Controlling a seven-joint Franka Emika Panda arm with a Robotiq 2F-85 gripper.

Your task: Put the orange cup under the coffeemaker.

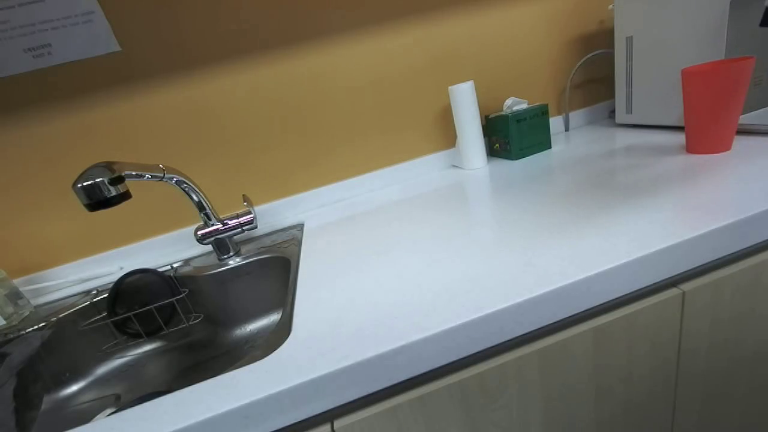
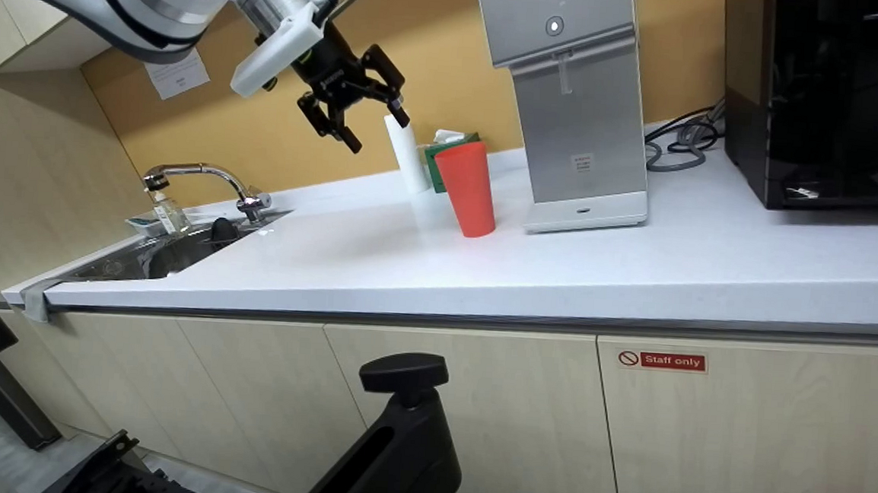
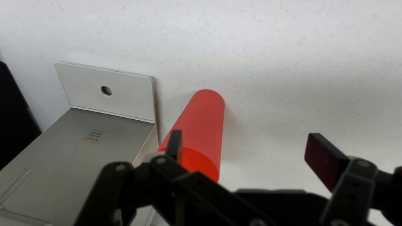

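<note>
The orange cup (image 1: 714, 108) stands upright on the white counter and is empty as far as I can see. It also shows in an exterior view (image 2: 469, 191), just beside the coffeemaker (image 2: 591, 134) and apart from its low front base. My gripper (image 2: 377, 132) is open and empty, held in the air above the counter, higher than the cup and off to its sink side. In the wrist view my fingers (image 3: 246, 153) are wide apart. The left finger covers part of the rim of the cup (image 3: 205, 125). The coffeemaker (image 3: 110, 135) lies at the left there.
A white cylinder (image 1: 469, 126) and a green tissue box (image 1: 528, 132) stand against the wall. A steel sink (image 1: 264, 300) with a tap (image 1: 192, 192) is at the far end. A black appliance (image 2: 836, 111) and cables (image 2: 685, 143) are beyond the coffeemaker.
</note>
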